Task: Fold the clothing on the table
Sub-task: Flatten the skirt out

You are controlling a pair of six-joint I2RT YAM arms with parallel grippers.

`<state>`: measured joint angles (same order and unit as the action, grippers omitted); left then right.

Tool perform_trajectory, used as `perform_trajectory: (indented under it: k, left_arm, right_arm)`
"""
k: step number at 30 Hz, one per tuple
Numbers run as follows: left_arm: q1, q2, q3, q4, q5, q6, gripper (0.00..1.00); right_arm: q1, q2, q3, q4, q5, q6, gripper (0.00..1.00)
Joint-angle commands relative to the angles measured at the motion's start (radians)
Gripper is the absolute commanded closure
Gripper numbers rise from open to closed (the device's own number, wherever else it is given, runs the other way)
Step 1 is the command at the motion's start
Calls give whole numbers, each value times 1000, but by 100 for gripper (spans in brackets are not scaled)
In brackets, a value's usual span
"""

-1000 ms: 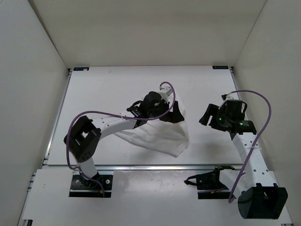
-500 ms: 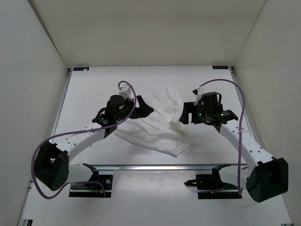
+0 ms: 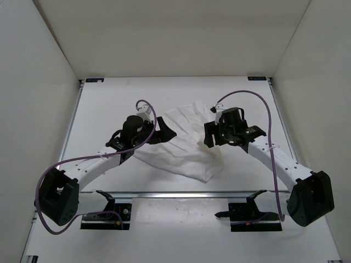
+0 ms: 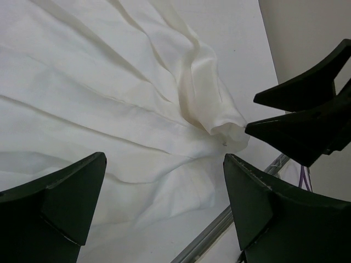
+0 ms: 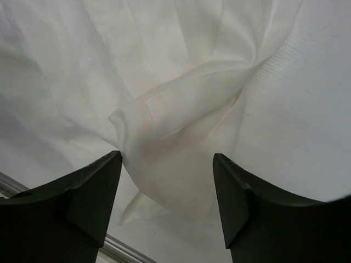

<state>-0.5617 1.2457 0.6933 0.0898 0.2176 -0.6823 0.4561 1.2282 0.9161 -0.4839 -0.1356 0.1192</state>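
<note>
The clothing (image 3: 184, 150) is a white pleated garment lying rumpled in the middle of the table (image 3: 109, 104). My left gripper (image 3: 166, 133) hovers at its left edge and is open. In the left wrist view the left gripper (image 4: 164, 158) spans pleated cloth (image 4: 109, 98) with nothing pinched. My right gripper (image 3: 209, 138) is at the garment's right edge, facing the left one, also open. The right wrist view has the right gripper (image 5: 167, 157) over a raised, bunched fold (image 5: 181, 109), fingers wide on either side. The right gripper's dark fingers (image 4: 301, 115) show in the left wrist view.
White walls close in the table on three sides. A silver rail (image 3: 181, 193) runs along the near edge, close to the garment's lower corner; it also shows as the rail (image 4: 219, 230) in the left wrist view. Purple cables loop over both arms.
My left arm has swung left from the garment's right part to its left edge, uncovering spread pleats. My right arm has come in from the right to the garment's right edge.
</note>
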Motion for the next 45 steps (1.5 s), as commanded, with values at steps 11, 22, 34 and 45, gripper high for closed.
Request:
perform_trajectory:
  k: [11, 22, 34, 45]
  left_arm:
    - [8, -35, -21, 25, 54, -13, 1]
    - [-113, 118, 93, -84, 135, 90, 1]
    - [-320, 374, 446, -308, 17, 317, 1]
    - [-486, 624, 699, -493, -112, 426, 1]
  right_arm:
    - [-16, 69, -62, 120, 28, -30, 59]
    - [-194, 2, -97, 99, 162, -62, 100]
    - [-343, -87, -238, 71, 146, -27, 100]
    - [-421, -114, -255, 73, 114, -19, 100]
